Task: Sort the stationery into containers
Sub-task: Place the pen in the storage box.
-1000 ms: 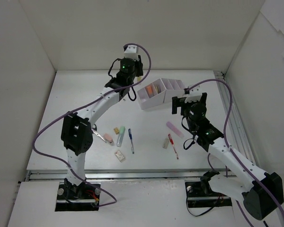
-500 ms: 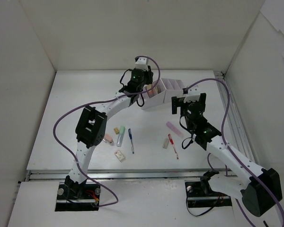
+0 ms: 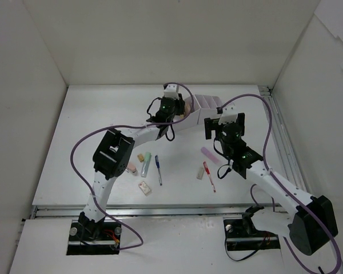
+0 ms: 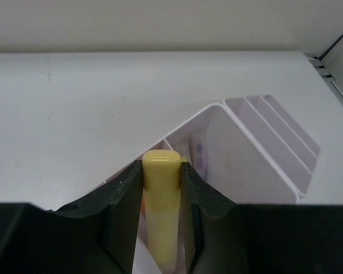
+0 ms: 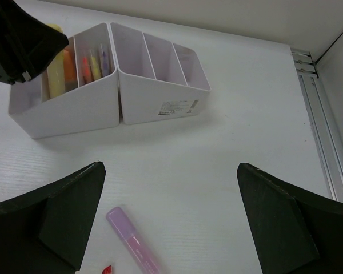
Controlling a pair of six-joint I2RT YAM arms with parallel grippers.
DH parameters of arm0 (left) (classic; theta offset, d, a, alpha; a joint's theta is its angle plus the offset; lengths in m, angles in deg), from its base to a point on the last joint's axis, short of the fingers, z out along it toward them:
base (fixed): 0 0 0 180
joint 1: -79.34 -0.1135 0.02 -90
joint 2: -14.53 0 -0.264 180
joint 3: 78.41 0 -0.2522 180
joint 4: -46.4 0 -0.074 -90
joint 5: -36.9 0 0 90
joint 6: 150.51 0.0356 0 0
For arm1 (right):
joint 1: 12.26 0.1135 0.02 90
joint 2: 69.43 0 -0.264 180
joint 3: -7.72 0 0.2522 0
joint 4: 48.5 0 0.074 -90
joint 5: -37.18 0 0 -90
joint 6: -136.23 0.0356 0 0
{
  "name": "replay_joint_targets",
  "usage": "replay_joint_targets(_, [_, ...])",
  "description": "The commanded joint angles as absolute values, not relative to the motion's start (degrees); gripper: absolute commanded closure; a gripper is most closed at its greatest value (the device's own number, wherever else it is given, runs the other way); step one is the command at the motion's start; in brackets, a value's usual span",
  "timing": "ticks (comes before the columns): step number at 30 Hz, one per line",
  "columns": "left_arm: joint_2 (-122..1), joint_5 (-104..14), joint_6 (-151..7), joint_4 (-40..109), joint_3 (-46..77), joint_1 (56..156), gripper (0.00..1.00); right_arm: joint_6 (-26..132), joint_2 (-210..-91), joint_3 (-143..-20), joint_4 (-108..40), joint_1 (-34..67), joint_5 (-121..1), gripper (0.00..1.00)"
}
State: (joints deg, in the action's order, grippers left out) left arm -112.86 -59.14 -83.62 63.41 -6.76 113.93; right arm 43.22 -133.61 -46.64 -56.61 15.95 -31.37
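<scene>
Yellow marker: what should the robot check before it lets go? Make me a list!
1. Yellow marker gripped between the left end effector fingers: ok.
2. Marker above the organizer, at its end compartment: ok.
3. Enough room in that compartment: cannot tell; orange things already stand close by.
4. Right end effector open and apart from the organizer: ok.
5. All stationery sorted: not ok; a lilac marker lies on the table.
</scene>
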Motion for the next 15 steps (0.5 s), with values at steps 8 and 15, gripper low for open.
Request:
replay_joint_targets(8, [-98.77, -58.46, -85.21, 72.55, 2.29, 114.94, 0.22, 45.7, -136.48, -51.39, -51.28, 10.6, -47.23, 0.02])
replay_joint_targets(15, [-84.72, -55.03, -80.3, 55.17, 3.63, 114.94, 0.0, 40.17, -143.52, -57.11, -40.02, 9.28, -53.88, 0.02])
